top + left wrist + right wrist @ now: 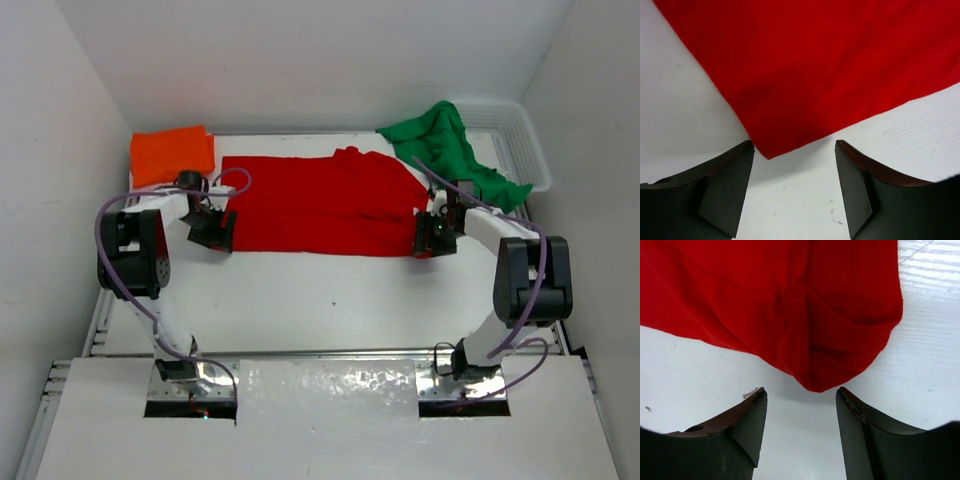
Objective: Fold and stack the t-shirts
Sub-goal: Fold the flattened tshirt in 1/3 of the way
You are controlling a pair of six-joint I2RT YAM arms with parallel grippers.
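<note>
My left gripper [213, 232] and right gripper [432, 238] stand open and empty, each just short of a lower corner of the red t-shirt [320, 205], which stretches left-right.

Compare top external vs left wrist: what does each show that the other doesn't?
Top external only: folded orange t-shirt far left, green t-shirt spilling from the white mesh basket, and the right end effector at the right end of the red t-shirt. Left wrist only: a close-up of that shirt's corner lying flat just ahead of the open fingers, ungripped. Both: red t-shirt, left end effector, white table.
</note>
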